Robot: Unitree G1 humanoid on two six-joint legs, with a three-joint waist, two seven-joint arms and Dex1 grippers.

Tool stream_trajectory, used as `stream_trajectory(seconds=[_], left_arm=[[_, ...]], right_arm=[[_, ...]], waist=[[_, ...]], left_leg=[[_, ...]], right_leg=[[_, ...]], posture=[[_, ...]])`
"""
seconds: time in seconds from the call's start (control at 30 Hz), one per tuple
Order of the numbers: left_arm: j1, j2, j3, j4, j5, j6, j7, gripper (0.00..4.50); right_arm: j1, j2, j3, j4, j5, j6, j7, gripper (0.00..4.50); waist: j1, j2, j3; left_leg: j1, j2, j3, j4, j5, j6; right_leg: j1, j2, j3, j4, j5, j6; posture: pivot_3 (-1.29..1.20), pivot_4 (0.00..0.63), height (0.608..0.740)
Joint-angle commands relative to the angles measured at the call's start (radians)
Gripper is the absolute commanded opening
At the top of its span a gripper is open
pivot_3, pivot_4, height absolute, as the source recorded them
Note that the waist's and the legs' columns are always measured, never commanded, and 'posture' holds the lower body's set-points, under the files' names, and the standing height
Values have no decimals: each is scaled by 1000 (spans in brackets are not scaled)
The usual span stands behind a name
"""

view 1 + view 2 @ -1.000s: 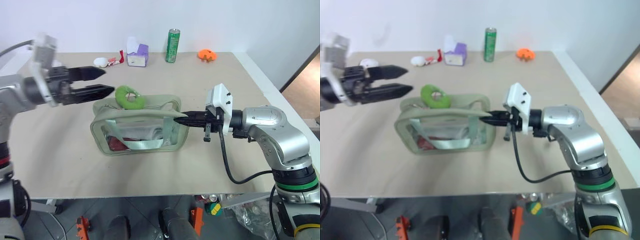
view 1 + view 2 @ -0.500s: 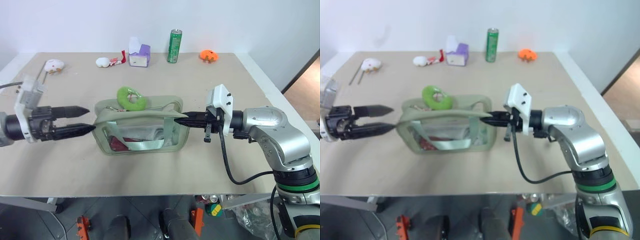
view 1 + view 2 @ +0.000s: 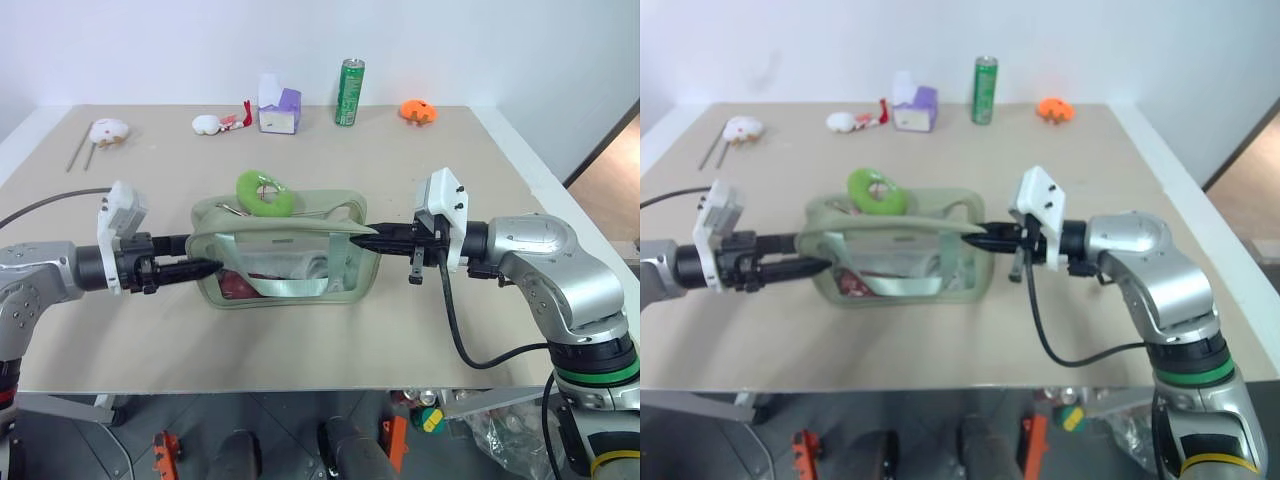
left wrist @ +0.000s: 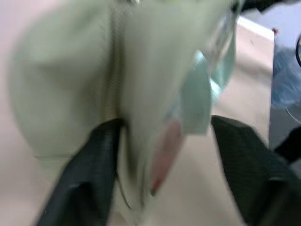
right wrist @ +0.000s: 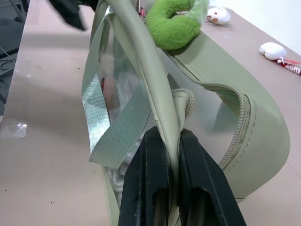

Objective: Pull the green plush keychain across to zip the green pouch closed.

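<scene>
Mid-tabletop, nearer the front edge than the back, sits the pouch (image 3: 285, 258) — the keychain (image 3: 264, 192) rests on its top at the left end. Our right gripper (image 5: 170, 141) is clamped on the pouch's rim at the right end. Our left gripper (image 4: 162, 165) straddles the left end, one finger (image 4: 91, 174) touching the fabric; we cannot tell whether it grips. A can (image 3: 348, 92) stands at the back edge.
</scene>
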Motion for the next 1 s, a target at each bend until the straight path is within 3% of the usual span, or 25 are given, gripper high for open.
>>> stream_trajectory(seconds=[0.03,0.17,0.3,0.47,0.73,0.9,1.0], left_arm=[[-50,-11,29,-3,-20,-19,12,1467],[-80,-16,51,2,-42,-1,26,161],[-63,0,38,-15,-28,-6,14,65],[-51,-3,16,-39,-18,-11,8,0],[-49,0,-20,-56,-1,-19,-14,0],[-18,18,-86,-76,67,-62,-37,0],[-1,22,-109,-81,94,-90,-50,0]], right_arm=[[-5,-15,-38,-43,18,-3,-4,0],[0,-19,-39,-45,22,-1,-2,0],[-2,-16,-47,-36,37,9,3,0],[1,-19,-88,-13,99,58,13,1538],[65,-152,-200,18,151,114,58,4275],[-86,-134,-332,125,253,125,11,4275],[-175,-59,-315,123,279,131,-56,4275]], waist=[[0,0,0],[0,0,0],[-1,0,0],[0,0,0],[2,0,0],[0,1,1],[-2,1,0]], left_leg=[[0,0,0,0,0,0],[0,0,0,0,0,0],[0,0,0,0,0,0],[0,0,0,0,0,0],[0,0,0,0,0,0],[1,-1,1,1,0,0],[2,-1,1,1,0,0]], right_leg=[[0,0,0,0,0,0],[0,0,0,0,0,0],[0,0,0,0,0,0],[0,0,0,0,0,0],[0,0,0,0,0,0],[1,0,1,0,1,1],[2,0,1,0,2,1]], posture=[[0,150,740],[0,150,740],[0,150,740],[0,150,740],[0,150,740],[0,150,740],[0,150,740]])
